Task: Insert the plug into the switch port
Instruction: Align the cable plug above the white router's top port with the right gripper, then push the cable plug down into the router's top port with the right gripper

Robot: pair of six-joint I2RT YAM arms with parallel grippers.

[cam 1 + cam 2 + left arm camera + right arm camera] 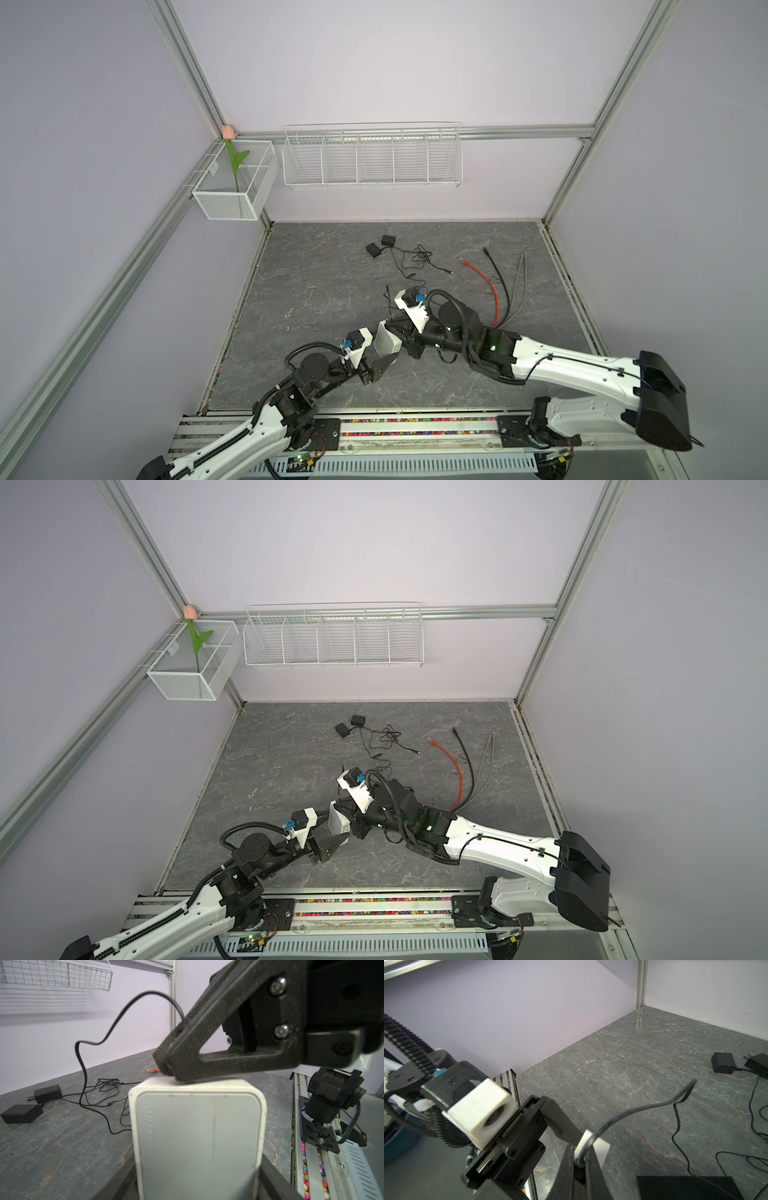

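- The table (pixel 316 291) spreads grey and stone-patterned beneath both my pairs of jaws. It carries loose leads, two power adapters and a flat black box, all clear of them, so I judge I have free room to work here.
- The switch (pixel 197 1136), a white box, stands on end between the jaws of my left gripper (pixel 384 353), which grasp it by its sides. I judge I hold it this way so that its upper edge faces my other jaws and cannot slide when pushed.
- My right gripper (pixel 168 1068) is clenched, its tips touching the switch's upper edge from above. That is where I judge the port to be.
- The cable (pixel 116 1020), thin and black, leaves the back of my right jaws, arches up, then drops to the table. Pinching it close to its end keeps the limp lead stiff enough to press in.
- Two power adapters (pixel 20 1113) lie well beyond my right jaws, each at the far end of a lead and clear of the work.
- The plug is hidden between my right jaws, at the switch's upper edge. The port is hidden too, so I cannot tell whether the plug has entered.
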